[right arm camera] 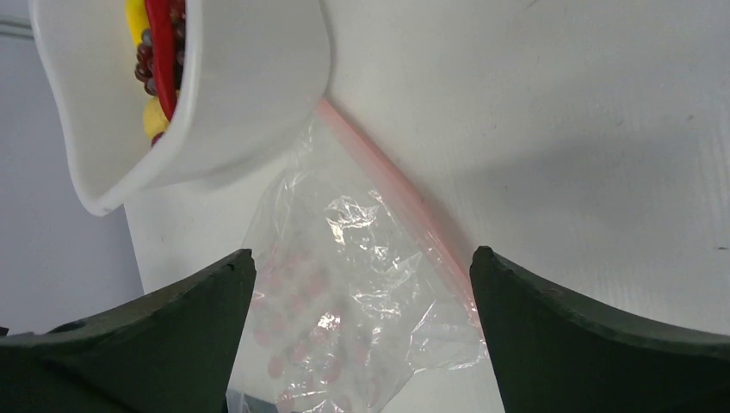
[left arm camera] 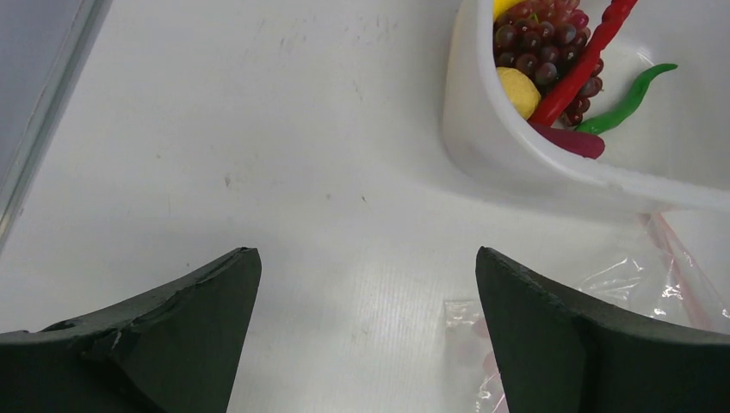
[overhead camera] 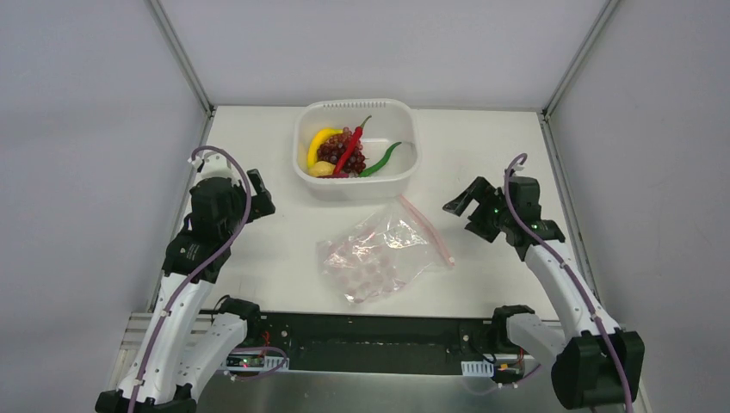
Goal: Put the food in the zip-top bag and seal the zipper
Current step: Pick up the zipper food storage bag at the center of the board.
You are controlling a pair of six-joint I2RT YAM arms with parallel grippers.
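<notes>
Food was kept in the white tub at the far side of the table. The zip-top bag was laid flat just in front of the tub, its zipper along the right edge. The left gripper and right gripper were held off to either side, fingers spread apart, nothing grasped.

The food lies heaped in a white tub, the clear zip-top bag flat beside it, pink zipper rightward.
</notes>
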